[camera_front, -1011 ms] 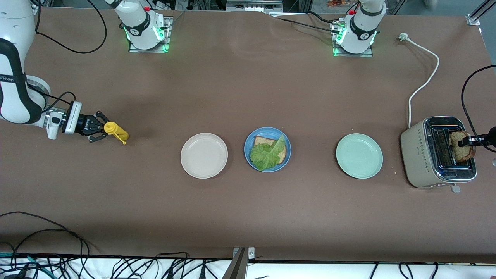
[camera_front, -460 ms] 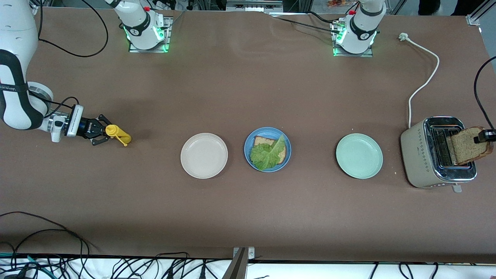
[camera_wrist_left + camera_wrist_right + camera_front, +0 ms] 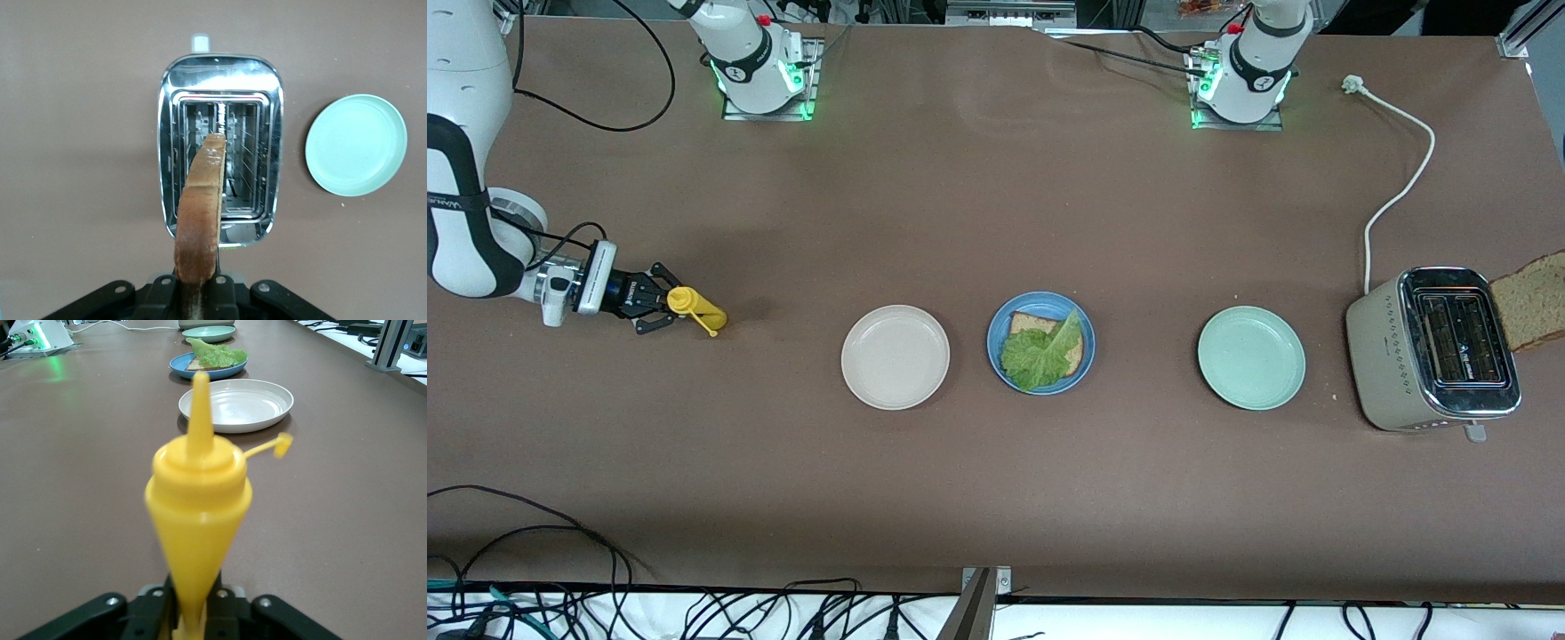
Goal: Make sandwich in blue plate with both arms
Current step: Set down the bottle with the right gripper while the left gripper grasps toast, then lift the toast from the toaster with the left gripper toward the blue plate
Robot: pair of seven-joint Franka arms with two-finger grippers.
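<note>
The blue plate (image 3: 996,352) lies mid-table with one brown bread slice (image 3: 1028,322) on it and a green lettuce leaf (image 3: 1040,354) on top of that. The second bread slice (image 3: 1534,302) hangs at the front view's edge beside the toaster. In the left wrist view my left gripper (image 3: 197,288) is shut on this slice (image 3: 200,207), edge-on, above the toaster's slots. At the right arm's end of the table, my right gripper (image 3: 656,307) is shut on the base of a yellow squeeze bottle (image 3: 696,309), low over the table. The bottle's nozzle (image 3: 199,413) points toward the plates.
A cream toaster (image 3: 1432,347) with a chrome top stands at the left arm's end, its white cord (image 3: 1400,178) trailing toward the bases. A mint-green plate (image 3: 1251,357) lies between the toaster and the blue plate. A cream-white plate (image 3: 895,356) lies between the blue plate and the bottle.
The left gripper has lifted the bread slice up out of the toaster slot and has itself left the front view. The right gripper with the bottle has barely shifted.
</note>
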